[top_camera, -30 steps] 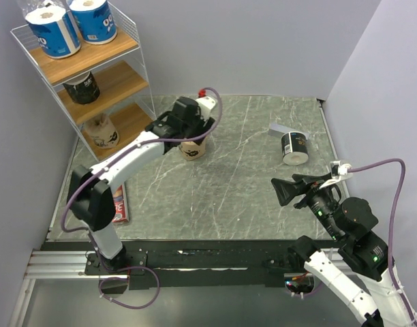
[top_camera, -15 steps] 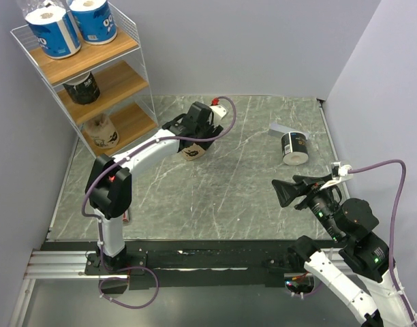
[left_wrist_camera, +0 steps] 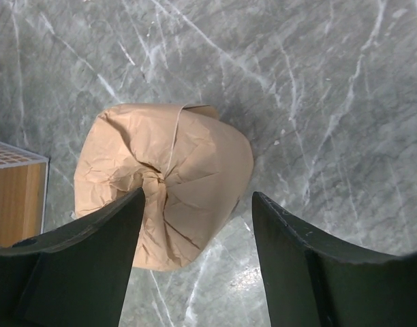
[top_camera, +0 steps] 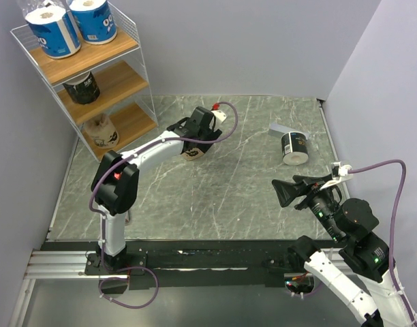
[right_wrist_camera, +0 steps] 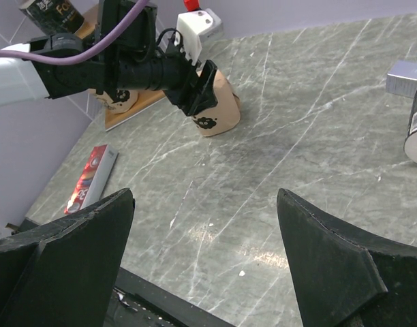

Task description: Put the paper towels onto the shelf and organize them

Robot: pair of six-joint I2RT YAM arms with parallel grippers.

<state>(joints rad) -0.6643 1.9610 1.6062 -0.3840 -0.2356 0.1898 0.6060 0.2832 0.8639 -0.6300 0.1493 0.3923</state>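
The shelf point(top_camera: 99, 58) stands at the back left. It holds two blue paper towels point(top_camera: 53, 30) on the top board, a black one point(top_camera: 82, 87) on the middle board and a tan one point(top_camera: 103, 131) on the bottom board. Another tan roll point(top_camera: 193, 152) stands on the table. My left gripper point(top_camera: 197, 136) is open just above it, the left finger over the roll and the right one beside it, not closed on it; the left wrist view shows part of the roll point(left_wrist_camera: 164, 184) between the open fingers point(left_wrist_camera: 198, 201). A black roll point(top_camera: 294, 148) lies at the right. My right gripper point(top_camera: 283, 191) is open and empty, and stays clear of it.
A small grey block point(top_camera: 280, 129) lies behind the black roll. A flat red box point(right_wrist_camera: 93, 177) lies near the table's left front, beside the left arm. The shelf's corner point(left_wrist_camera: 14, 197) is close to the left of the tan roll. Walls close in the back and both sides.
My left arm has swung its elbow inward, and the gripper has shifted a little right and settled over the tan roll on the table. The right arm has not moved.
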